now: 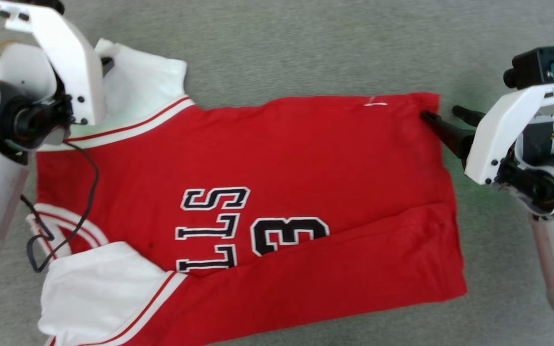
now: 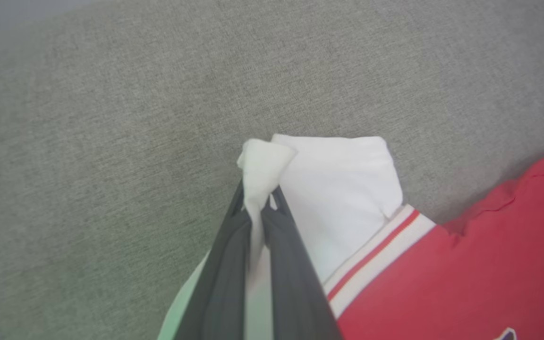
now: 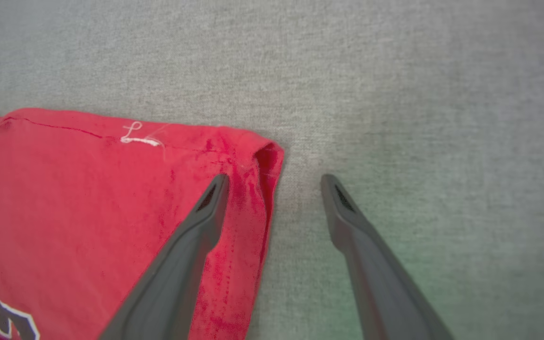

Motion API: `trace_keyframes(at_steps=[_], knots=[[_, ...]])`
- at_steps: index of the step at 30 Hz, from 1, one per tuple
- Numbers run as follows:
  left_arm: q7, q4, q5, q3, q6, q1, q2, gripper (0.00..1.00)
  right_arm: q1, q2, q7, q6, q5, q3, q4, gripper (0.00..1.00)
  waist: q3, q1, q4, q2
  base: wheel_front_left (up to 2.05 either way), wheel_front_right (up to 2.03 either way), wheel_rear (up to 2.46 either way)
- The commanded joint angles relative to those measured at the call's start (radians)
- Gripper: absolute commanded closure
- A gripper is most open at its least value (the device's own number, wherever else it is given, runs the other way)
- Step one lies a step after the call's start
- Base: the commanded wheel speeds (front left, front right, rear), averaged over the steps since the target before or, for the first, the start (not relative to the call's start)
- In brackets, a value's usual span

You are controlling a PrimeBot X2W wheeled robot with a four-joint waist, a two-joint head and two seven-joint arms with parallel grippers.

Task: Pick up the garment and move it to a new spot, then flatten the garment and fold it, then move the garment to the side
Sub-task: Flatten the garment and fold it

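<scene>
Pinching the far white sleeve (image 2: pixel 343 189) of the garment (image 1: pixel 306 158) in the left tool (image 2: pixel 259 196), with the right tool (image 3: pixel 274 179) spread wide at the opposite red corner.
Lying flat on the grey counter (image 1: pixel 306 43), red body stretched between both arms, black-and-white lettering (image 1: pixel 209 228) face up, a long crease running across the near part, white sleeves and striped trim toward the robot's left. Clamped together on a bunched tip of the sleeve, white cloth squeezed between the left fingers (image 2: pixel 281 245). Straddling the far hem corner (image 3: pixel 265 156), right fingers (image 3: pixel 196 231) well apart: one over red fabric, the other over bare counter just beside the edge. Near that corner, a loose white thread (image 3: pixel 137 138).
</scene>
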Motion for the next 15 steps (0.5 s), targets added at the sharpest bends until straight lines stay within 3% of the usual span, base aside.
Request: trace_keyframes(at_steps=[1, 7, 8, 10, 15], knots=[[-0.011, -0.008, 0.006, -0.005, -0.006, -0.013, -0.010, 1.00, -0.018, -0.009, 0.020, 0.000, -0.010, -0.008, 0.017, 0.00, 0.011, -0.0001, 0.044, -0.0001, 0.00, 0.00, 0.00], [-0.044, -0.027, 0.022, -0.022, -0.024, -0.024, -0.033, 1.00, -0.043, -0.006, 0.127, 0.000, -0.051, -0.017, 0.113, 0.00, 0.027, -0.0001, 0.098, -0.0001, 0.00, 0.00, 0.00], [-0.050, -0.028, 0.022, -0.023, -0.025, -0.020, -0.035, 1.00, -0.038, 0.001, 0.143, 0.000, -0.055, -0.015, 0.127, 0.56, 0.028, -0.0001, 0.101, -0.0001, 0.00, 0.00, 0.00], [-0.058, -0.031, 0.023, -0.027, -0.027, -0.012, -0.040, 1.00, -0.025, 0.014, 0.171, 0.000, -0.055, -0.016, 0.148, 1.00, 0.028, -0.0001, 0.107, -0.0001, 0.00, 0.00, 0.00], [-0.088, -0.031, 0.022, -0.026, -0.034, 0.005, -0.047, 1.00, -0.017, 0.002, 0.178, 0.000, -0.060, -0.008, 0.123, 1.00, 0.016, -0.0001, 0.114, -0.0001, 0.00, 0.00, 0.00]])
